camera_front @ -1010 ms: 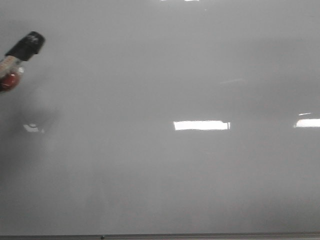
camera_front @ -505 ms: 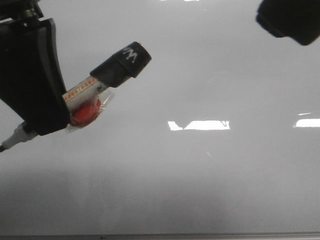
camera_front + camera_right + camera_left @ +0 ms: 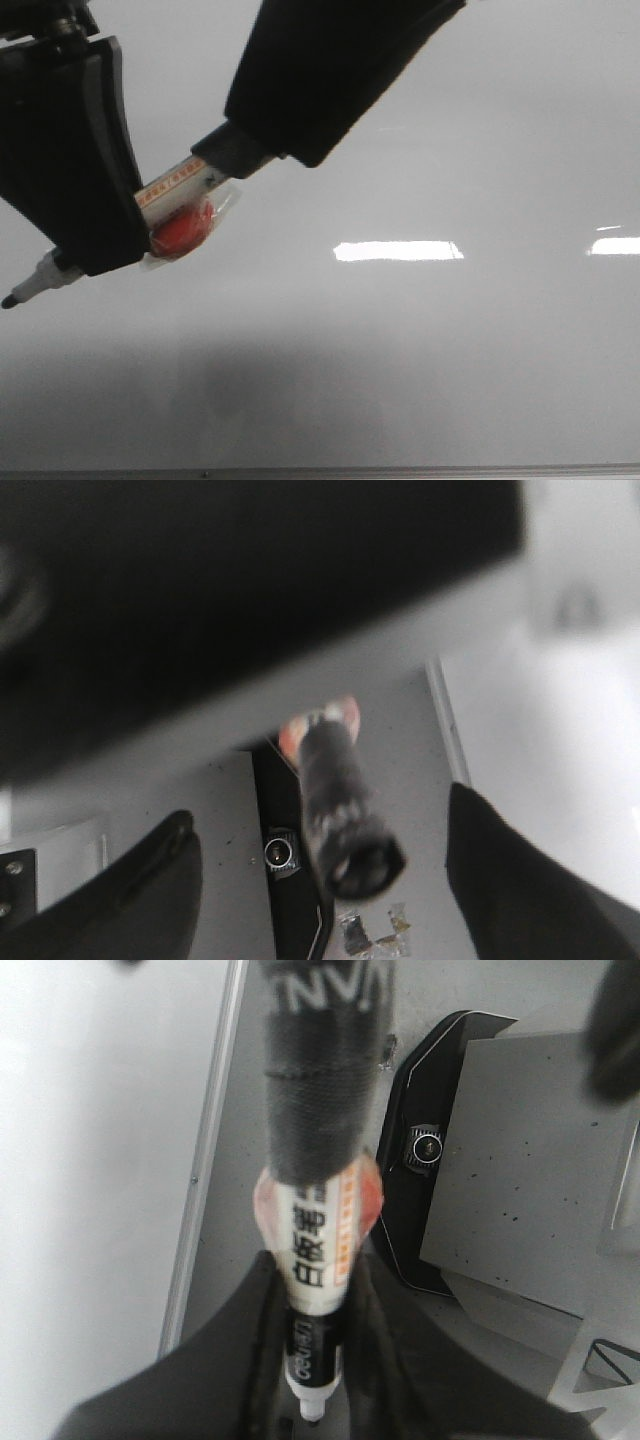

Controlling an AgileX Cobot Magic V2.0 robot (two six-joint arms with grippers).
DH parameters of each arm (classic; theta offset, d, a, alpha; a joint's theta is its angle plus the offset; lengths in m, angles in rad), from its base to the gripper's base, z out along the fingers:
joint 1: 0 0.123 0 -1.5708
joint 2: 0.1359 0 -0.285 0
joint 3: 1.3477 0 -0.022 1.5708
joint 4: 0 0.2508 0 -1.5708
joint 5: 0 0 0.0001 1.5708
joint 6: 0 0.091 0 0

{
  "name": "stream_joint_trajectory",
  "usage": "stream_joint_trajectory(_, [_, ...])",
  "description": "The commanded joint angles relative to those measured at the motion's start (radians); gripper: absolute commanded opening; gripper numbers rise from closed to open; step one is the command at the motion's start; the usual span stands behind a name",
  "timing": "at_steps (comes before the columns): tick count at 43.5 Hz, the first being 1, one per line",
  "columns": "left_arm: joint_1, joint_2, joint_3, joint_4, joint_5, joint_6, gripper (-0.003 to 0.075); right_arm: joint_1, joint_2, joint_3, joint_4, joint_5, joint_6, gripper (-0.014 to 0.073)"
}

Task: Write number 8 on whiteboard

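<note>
The whiteboard (image 3: 420, 350) fills the front view, glossy pale grey, and no number 8 shows on it. My left gripper (image 3: 110, 240) is at the left, shut on a white marker (image 3: 175, 185) with an orange label and a red blob of tape. The bare black tip (image 3: 10, 299) points down-left, above the board. From the left wrist the marker (image 3: 318, 1230) sits pinched between the fingers (image 3: 262, 1290). My right gripper (image 3: 275, 140) reaches in from above, over the marker's black-wrapped rear end. In the right wrist view that end (image 3: 350, 840) lies between the spread fingers (image 3: 165, 880), untouched.
Bright rectangular glare patches (image 3: 398, 250) lie on the board, whose thin grey frame (image 3: 320, 472) runs along the near edge. Beyond the frame (image 3: 205, 1160), the wrist views show a grey plate (image 3: 520, 1160), a camera on a dark mount (image 3: 425, 1147) and tape scraps (image 3: 375, 925).
The left gripper has come in from the left with the marker and then held roughly still. The right gripper has dropped from the upper right onto the marker's black rear end.
</note>
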Motion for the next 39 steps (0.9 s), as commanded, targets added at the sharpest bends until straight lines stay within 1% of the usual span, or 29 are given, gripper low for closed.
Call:
stream_joint_trajectory(1, [-0.009, -0.032, -0.032, -0.029, -0.041, 0.002, -0.0021, 0.006, 0.007, -0.05, 0.044, -0.047, -0.025, 0.054])
stream_joint_trajectory(13, [-0.009, -0.032, -0.032, -0.034, -0.065, 0.002, -0.0021, 0.006, 0.062, -0.051, 0.055, -0.08, -0.053, 0.0537])
stream_joint_trajectory(16, [-0.009, -0.032, -0.032, -0.034, -0.065, 0.002, -0.0021, 0.006, 0.065, -0.051, 0.066, -0.081, -0.063, 0.0505])
stream_joint_trajectory(27, [-0.009, -0.032, -0.032, -0.034, -0.072, 0.002, -0.0021, 0.006, 0.065, -0.051, 0.086, -0.046, -0.065, 0.0248])
stream_joint_trajectory(32, [-0.009, -0.033, -0.032, -0.034, -0.109, 0.002, -0.002, 0.006, 0.065, -0.051, 0.088, -0.004, -0.065, 0.0133])
stream_joint_trajectory(36, [-0.009, -0.041, -0.032, -0.034, -0.143, 0.002, -0.002, 0.001, 0.065, -0.051, 0.087, 0.02, -0.065, 0.0003])
stream_joint_trajectory(37, [-0.009, -0.041, -0.032, -0.034, -0.148, 0.002, -0.0018, 0.001, 0.065, -0.051, 0.087, 0.023, -0.065, -0.0017])
stream_joint_trajectory(38, [-0.009, -0.041, -0.032, -0.034, -0.15, 0.0, -0.0014, 0.001, 0.065, -0.051, 0.086, 0.023, -0.065, -0.0056])
stream_joint_trajectory(39, [-0.009, -0.042, -0.032, -0.034, -0.152, -0.005, 0.0, 0.001, 0.065, -0.051, 0.086, 0.023, -0.065, -0.0072])
